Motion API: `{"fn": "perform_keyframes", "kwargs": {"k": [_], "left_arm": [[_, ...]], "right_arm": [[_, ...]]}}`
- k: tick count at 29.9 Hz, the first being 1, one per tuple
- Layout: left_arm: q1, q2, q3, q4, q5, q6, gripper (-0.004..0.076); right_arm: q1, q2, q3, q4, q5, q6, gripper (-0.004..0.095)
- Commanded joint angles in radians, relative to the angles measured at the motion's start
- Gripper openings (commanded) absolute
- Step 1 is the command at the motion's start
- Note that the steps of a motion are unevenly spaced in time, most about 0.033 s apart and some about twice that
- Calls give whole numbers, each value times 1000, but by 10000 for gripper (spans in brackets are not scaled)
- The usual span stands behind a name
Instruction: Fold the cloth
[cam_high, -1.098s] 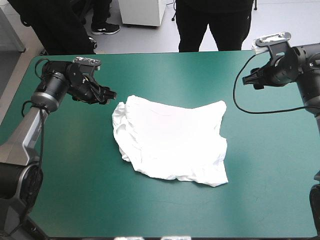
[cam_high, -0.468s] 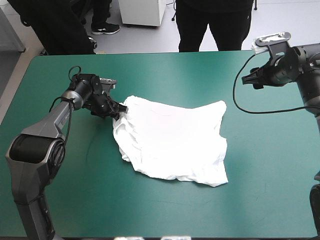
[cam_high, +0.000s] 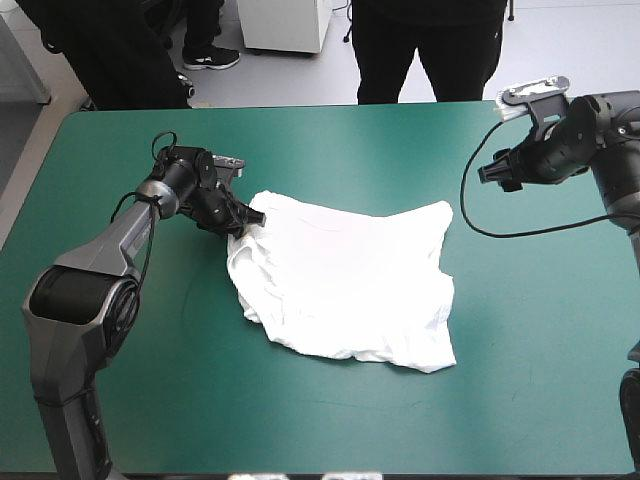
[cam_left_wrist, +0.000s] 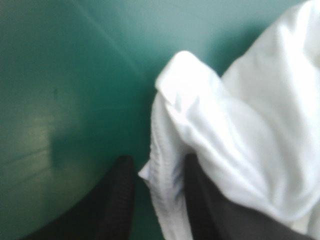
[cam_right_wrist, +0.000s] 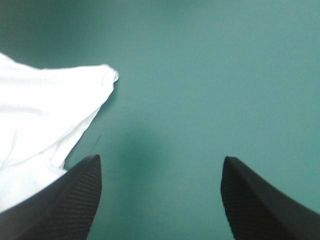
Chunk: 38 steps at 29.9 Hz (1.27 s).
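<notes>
The T-shirt (cam_high: 340, 285) lies spread on the bench (cam_high: 150, 380), near the middle of its teal-green cover, rumpled along its left side and with the near edge uneven.

Left gripper (cam_high: 245, 222): down at the T-shirt's far left corner. In the left wrist view the left gripper (cam_left_wrist: 156, 162) has its two black fingers (cam_left_wrist: 117, 200) drawn close together, and a bunched fold of the white hem fills the gap between them. It is closing on the T-shirt (cam_left_wrist: 250, 125). The rest of the garment lies ahead of and beside this gripper.

Right gripper (cam_high: 490, 172): raised over the far right part of the bench, clear of the cloth. In its own view the right gripper (cam_right_wrist: 160, 165) stands released, its fingers wide apart over bare cover. One corner of the T-shirt (cam_right_wrist: 50, 110) lies ahead of it to one side, untouched.
</notes>
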Motion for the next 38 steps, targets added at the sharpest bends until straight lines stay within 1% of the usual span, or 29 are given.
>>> {"fn": "perform_keyframes", "kwargs": {"k": [1, 2, 3, 5, 8, 10, 14, 18, 23, 29, 34, 38], "left_arm": [[-16, -5, 0, -30, -8, -14, 72], [-16, -5, 0, -30, -8, -14, 17], [-16, -5, 0, -30, -10, -14, -16], [-16, -5, 0, -24, -10, -12, -16], [-16, -5, 0, -23, -10, -12, -17], [-16, -5, 0, -22, -10, -12, -17], [-16, -5, 0, -22, -10, -12, -17], [-16, -5, 0, -22, -10, -12, -17], [-16, -5, 0, -25, -10, -8, -17], [-16, -3, 0, -30, -12, -4, -17], [-16, -3, 0, -30, -14, -4, -17], [-16, -3, 0, -30, -14, -4, -17]], "right_arm": [[-8, -44, 0, 67, 40, -53, 635], [-5, -48, 14, 93, 44, -69, 635], [2, -59, 34, 117, 42, -90, 635], [28, -82, 73, 119, 37, -112, 635], [109, -132, 158, 106, 10, -135, 635], [170, -168, 221, 96, -13, -158, 635], [327, -244, 379, 59, -49, -223, 635], [453, -285, 557, 20, -73, -245, 635], [556, -295, 720, -3, -126, -252, 635], [612, -295, 824, -7, -185, -262, 635], [619, -290, 865, -3, -269, -279, 635], [619, -250, 885, -11, -339, -282, 635]]}}
